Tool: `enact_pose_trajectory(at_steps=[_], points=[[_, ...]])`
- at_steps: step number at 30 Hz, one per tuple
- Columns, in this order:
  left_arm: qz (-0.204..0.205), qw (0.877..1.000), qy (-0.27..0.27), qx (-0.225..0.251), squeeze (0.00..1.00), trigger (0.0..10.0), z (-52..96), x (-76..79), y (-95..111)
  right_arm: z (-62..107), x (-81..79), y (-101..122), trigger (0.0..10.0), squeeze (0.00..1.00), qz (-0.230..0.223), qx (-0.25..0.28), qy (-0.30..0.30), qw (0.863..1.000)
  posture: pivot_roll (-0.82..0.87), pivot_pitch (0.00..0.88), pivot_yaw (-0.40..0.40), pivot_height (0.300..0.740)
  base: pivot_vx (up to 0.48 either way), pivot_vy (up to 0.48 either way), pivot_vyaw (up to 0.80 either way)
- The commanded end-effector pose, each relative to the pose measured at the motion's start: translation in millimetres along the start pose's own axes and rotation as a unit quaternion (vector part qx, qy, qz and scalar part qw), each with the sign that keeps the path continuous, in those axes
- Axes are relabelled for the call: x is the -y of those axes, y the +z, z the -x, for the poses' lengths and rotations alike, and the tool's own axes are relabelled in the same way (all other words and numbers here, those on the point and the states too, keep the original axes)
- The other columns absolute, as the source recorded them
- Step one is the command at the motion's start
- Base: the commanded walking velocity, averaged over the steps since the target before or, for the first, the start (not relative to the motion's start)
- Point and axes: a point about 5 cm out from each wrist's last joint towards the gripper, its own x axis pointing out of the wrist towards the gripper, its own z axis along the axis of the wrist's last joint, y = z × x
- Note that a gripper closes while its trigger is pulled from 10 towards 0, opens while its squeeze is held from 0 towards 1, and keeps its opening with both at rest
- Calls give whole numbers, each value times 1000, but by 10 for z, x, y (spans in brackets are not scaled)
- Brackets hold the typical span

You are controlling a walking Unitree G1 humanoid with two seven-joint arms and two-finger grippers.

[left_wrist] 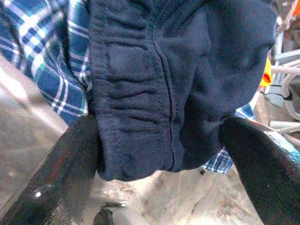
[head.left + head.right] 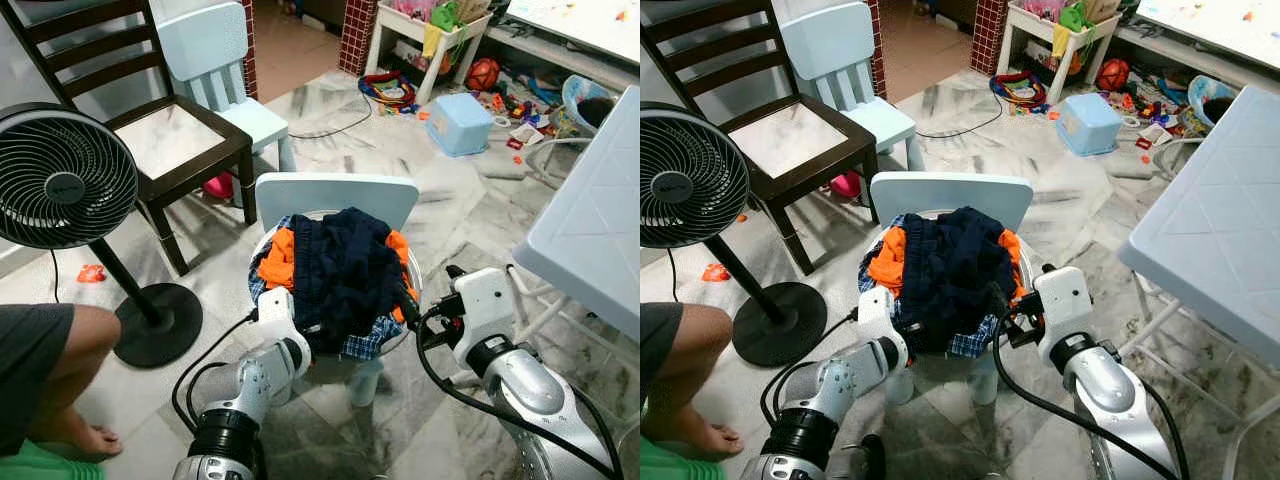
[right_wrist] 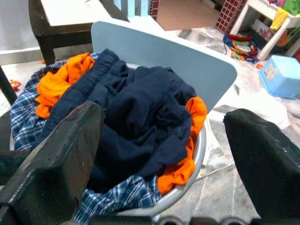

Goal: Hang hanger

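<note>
Left gripper (image 1: 159, 136) open around dark shorts' (image 2: 345, 270) hem atop basin (image 3: 199, 154); right gripper (image 3: 164, 154) open, empty. Hanger unseen. Advice: pinch waistband squarely, lift clear

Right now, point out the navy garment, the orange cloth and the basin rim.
navy garment (image 2: 345, 265), left eye view, middle of the heap.
orange cloth (image 2: 279, 262), left eye view, fold on the robot's left.
basin rim (image 3: 196, 154), right wrist view, bare grey edge.
</note>
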Motion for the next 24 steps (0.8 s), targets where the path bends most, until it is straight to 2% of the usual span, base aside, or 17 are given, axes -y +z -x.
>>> enact_pose_trajectory(at_steps=[1,11,24], points=[[6,1000,-2,-11,0,0,-41,-14,-59,31,2,20,10000,0,5,3,-6,1000,-98,163,-26,740,0,0,0],[14,1000,20,-13,0,0,-90,-180,-73,26,-12,21,10000,0,6,4,-10,1000,-108,162,-11,740,0,0,0],[12,1000,15,-6,0,0,-126,-186,-48,39,-5,4,10000,0,7,3,-18,1000,-109,157,-6,740,0,0,0]])
